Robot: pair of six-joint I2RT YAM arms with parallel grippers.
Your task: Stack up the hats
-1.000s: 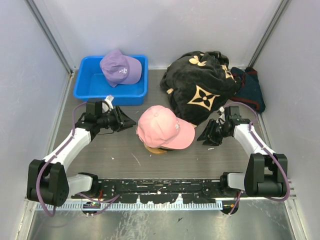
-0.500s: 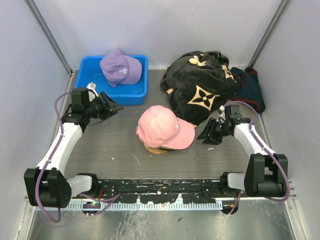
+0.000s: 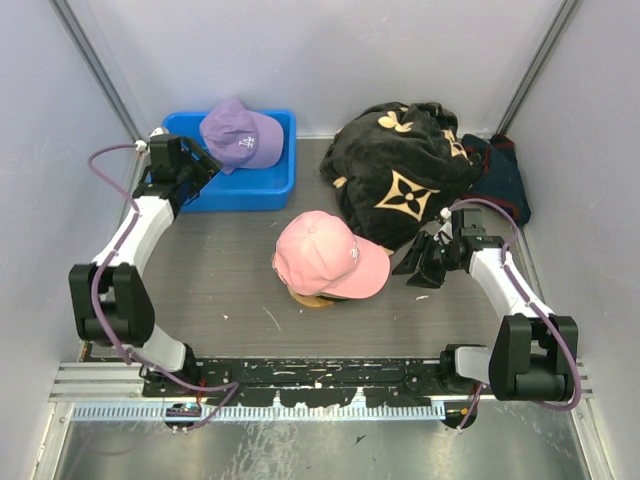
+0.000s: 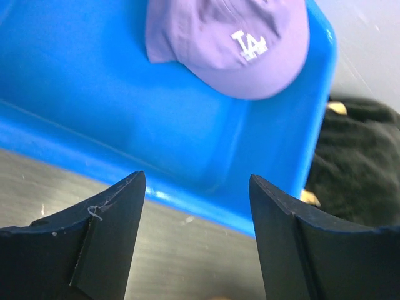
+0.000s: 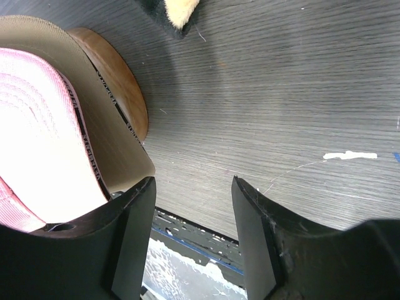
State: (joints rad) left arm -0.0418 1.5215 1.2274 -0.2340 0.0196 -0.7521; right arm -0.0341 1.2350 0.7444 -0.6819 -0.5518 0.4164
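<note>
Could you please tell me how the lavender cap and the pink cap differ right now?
The lavender cap rests in the blue bin; the pink cap sits atop the wooden stand. The lavender cap is alone; the pink cap covers a tan cap. Both have curved brims.

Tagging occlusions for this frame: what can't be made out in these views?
Right wrist view: tan fabric cap shows only its brim; the soft pink baseball cap covers the rest.
Top view: dark green fabric item is partly behind the large black flower-marked cloth; shape unclear.
Left wrist view: lavender purple cap is cut by the top edge.
Top view: pink cap's logo is too small to read.
</note>
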